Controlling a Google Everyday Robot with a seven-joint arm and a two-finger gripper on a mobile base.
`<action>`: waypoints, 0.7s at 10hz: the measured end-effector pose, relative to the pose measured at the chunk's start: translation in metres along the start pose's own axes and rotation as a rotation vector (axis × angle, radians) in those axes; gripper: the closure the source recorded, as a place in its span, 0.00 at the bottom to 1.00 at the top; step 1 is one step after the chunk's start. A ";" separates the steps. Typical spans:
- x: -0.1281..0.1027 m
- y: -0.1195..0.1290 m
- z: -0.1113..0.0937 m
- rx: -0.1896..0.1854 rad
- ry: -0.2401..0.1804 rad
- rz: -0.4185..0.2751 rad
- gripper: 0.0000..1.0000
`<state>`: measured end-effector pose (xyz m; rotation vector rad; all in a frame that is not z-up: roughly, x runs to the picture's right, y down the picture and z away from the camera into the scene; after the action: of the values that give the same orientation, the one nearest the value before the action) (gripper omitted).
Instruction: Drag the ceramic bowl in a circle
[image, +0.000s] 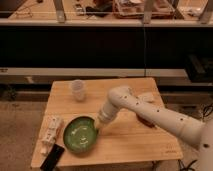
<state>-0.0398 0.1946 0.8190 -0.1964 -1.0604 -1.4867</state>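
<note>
Camera view: the ceramic bowl (80, 136) is held tilted near the front left corner of the wooden worktop (131, 146), with its green glazed inside facing up. The gripper (99, 122) comes in from the right at the end of the white arm and meets the bowl's right-hand rim. Its jaws are pressed together, by the look of it pinching that rim.

A glazed ceramic dish like this is likely stiff, fairly heavy and slick, and it would chip or break if it went over the edge. The thin rim is the only practical place to take hold. A pinch there holds the bowl tilted off its foot, though the glaze may slip between the jaws on tight turns.

A pale packet (50, 131) lies just beside the bowl on its left, with a black flat object (52, 158) near the front edge. A whitish cup (78, 89) stands well apart toward the back.
</note>
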 end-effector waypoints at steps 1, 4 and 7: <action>0.025 0.011 0.003 0.020 0.011 0.020 1.00; 0.078 0.058 -0.023 0.068 0.081 0.059 1.00; 0.081 0.126 -0.057 0.059 0.139 0.103 1.00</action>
<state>0.0742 0.1177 0.9021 -0.1026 -0.9665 -1.3553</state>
